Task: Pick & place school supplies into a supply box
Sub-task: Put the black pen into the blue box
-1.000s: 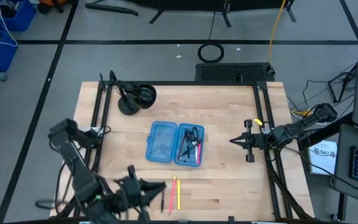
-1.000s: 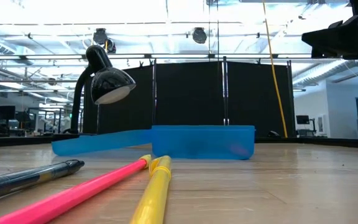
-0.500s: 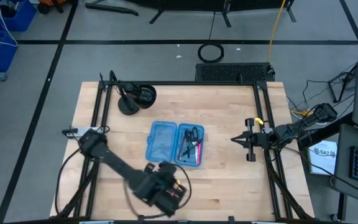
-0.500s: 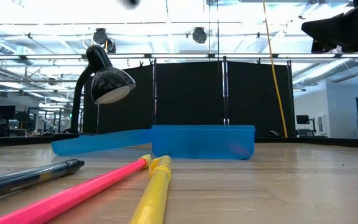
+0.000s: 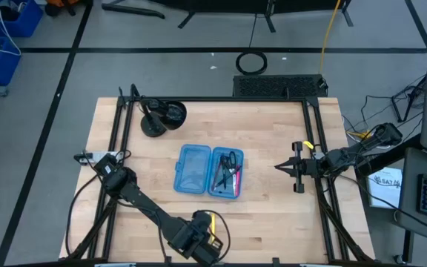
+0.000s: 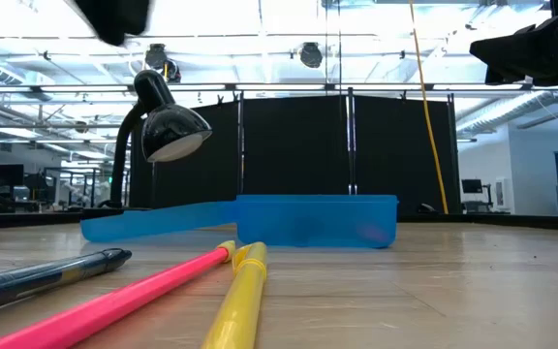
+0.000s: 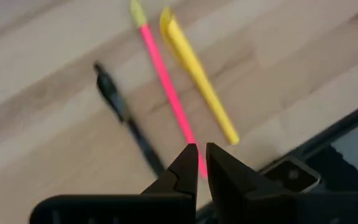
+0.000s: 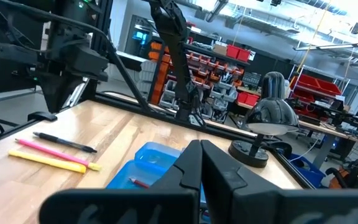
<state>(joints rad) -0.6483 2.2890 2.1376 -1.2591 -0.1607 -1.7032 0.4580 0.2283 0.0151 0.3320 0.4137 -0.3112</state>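
Three loose school supplies lie side by side near the table's near edge: a black pen, a pink pen and a yellow pen. My left gripper hangs above them pointing down, its fingers a narrow slit apart with nothing between; its wrist covers them from above. The blue supply box lies open at mid-table, with scissors and pens in its right half. My right gripper waits shut at the table's right side, pointing left.
A black desk lamp stands at the far left corner, behind the box. Black frame rails run along the table's left, far and right sides. Bare wood lies between the box and my right gripper.
My left gripper has stayed over about the same spot by the near edge. It has come down over the loose pens and tipped from about level to pointing down. In the high view its wrist now hides them. The pens and box have not moved.
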